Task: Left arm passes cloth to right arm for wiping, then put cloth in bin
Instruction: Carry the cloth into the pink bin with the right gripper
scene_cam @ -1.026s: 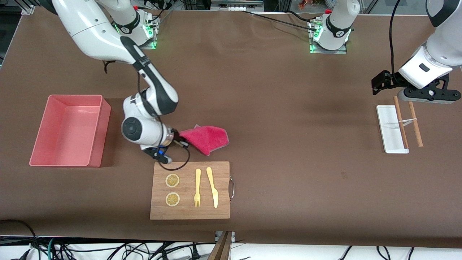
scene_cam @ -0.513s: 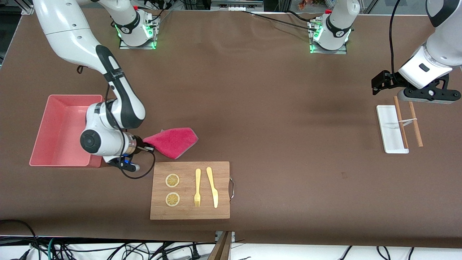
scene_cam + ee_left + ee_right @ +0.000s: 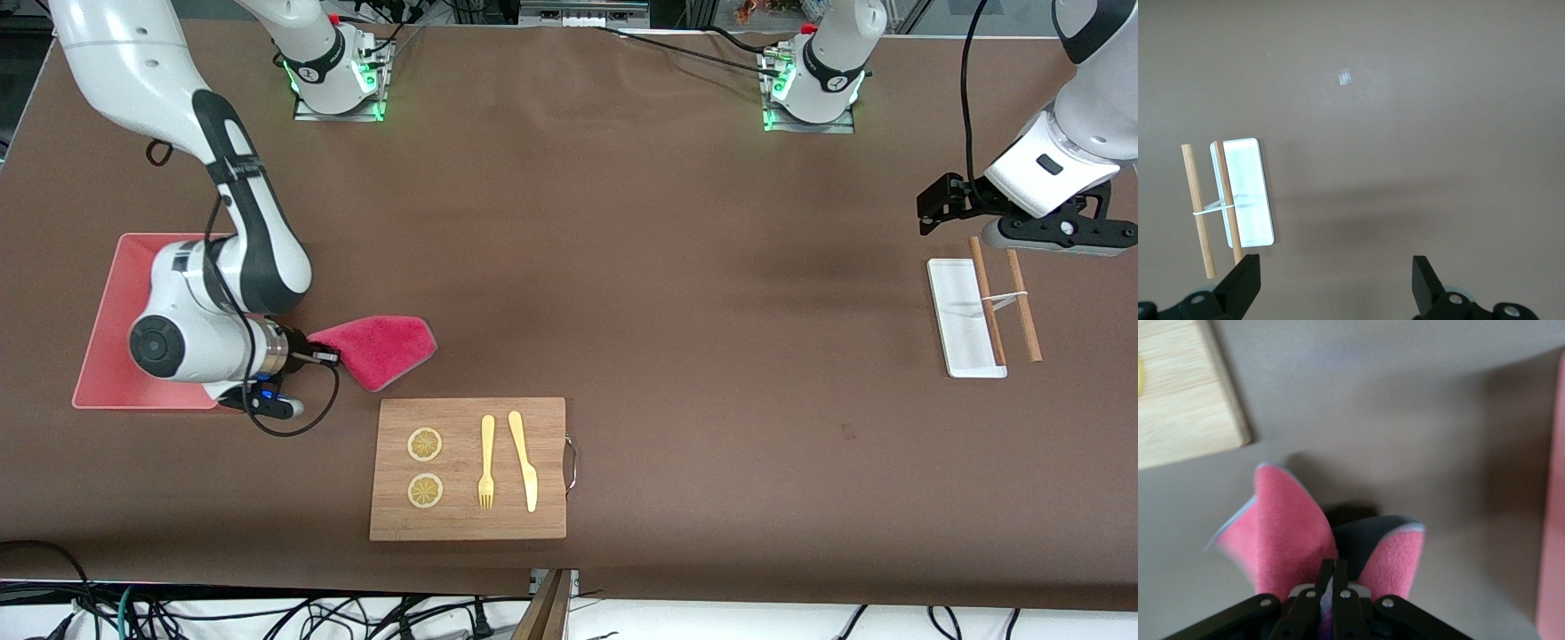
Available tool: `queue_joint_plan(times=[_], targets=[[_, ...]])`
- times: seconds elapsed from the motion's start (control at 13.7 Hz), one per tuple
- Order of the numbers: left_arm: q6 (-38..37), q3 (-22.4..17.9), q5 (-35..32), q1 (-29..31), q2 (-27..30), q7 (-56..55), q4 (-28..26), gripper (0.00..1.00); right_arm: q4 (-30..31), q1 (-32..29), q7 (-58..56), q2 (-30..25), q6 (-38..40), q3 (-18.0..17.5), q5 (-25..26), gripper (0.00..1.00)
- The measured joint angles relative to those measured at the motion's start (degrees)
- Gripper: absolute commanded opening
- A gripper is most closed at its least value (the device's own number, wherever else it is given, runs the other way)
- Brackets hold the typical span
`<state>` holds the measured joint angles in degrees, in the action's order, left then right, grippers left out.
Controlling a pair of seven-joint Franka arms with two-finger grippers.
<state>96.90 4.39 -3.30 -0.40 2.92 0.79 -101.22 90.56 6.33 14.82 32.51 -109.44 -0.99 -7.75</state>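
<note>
So right now my right gripper (image 3: 322,357) is clamped shut on one edge of the cloth (image 3: 380,350), and the rest of it trails out from the fingertips toward the left arm's end of the table, sitting just past the top corner of the cutting board (image 3: 468,468) and farther from the front camera than the board. From the right wrist view the cloth (image 3: 1298,533) looks folded over itself, pink fuzz with the grey backing peeking out, and I honestly can't tell whether it's dragging on the table or hanging a hair above it. The thing that matters for the next move: the bin (image 3: 116,293) is on the wrist side of the gripper, not the fingertip side. The right arm's wrist is already hanging over the bin, while the cloth points away from it, long axis roughly along the table's length. So I reckon the wiping is done and it's the drop-off leg, and I'd need to carry the gripper on over the bin's wall so the cloth clears it before letting go. Otherwise I'd guess it drapes over the rim. The left gripper (image 3: 1013,222) is parked over the white tray (image 3: 956,302) with the chopsticks (image 3: 1005,298), jaws spread wide and empty, just waiting.
</note>
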Motion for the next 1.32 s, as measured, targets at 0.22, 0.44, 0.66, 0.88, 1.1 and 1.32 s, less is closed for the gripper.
queue_joint_plan(times=[0.22, 0.44, 0.66, 0.88, 1.1, 1.32], targets=[[0.0, 0.38, 0.0, -0.03, -0.44, 0.0, 0.6, 1.0, -0.71, -3.08, -2.61, -9.14, 11.15, 0.32, 0.36, 0.0], [0.0, 0.62, 0.0, -0.05, -0.58, 0.0, 0.91, 1.0, -2.19, -6.7, -11.13, -16.31, 22.55, 2.77, 5.22, 0.0], [-0.02, 0.63, 0.0, -0.05, -0.63, 0.0, 1.07, 1.0, -6.23, -7.57, -23.23, -17.29, 28.29, 9.17, 8.33, 0.0], [-0.27, 0.64, 0.0, -0.05, -0.64, 0.0, 1.08, 1.0, -5.39, -7.94, -31.2, -15.21, 26.61, 14.22, 9.84, 0.0], [-0.72, 0.66, 0.0, -0.05, -0.65, 0.0, 1.1, 1.0, -0.18, -8.06, -31.95, -11.81, 17.67, 14.75, 10.0, 0.0], [-1.15, 0.68, 0.0, -0.05, -0.67, 0.0, 1.12, 1.0, 5.46, -8.07, -31.95, -8.24, 6.68, 14.75, 10.01, 0.0]])
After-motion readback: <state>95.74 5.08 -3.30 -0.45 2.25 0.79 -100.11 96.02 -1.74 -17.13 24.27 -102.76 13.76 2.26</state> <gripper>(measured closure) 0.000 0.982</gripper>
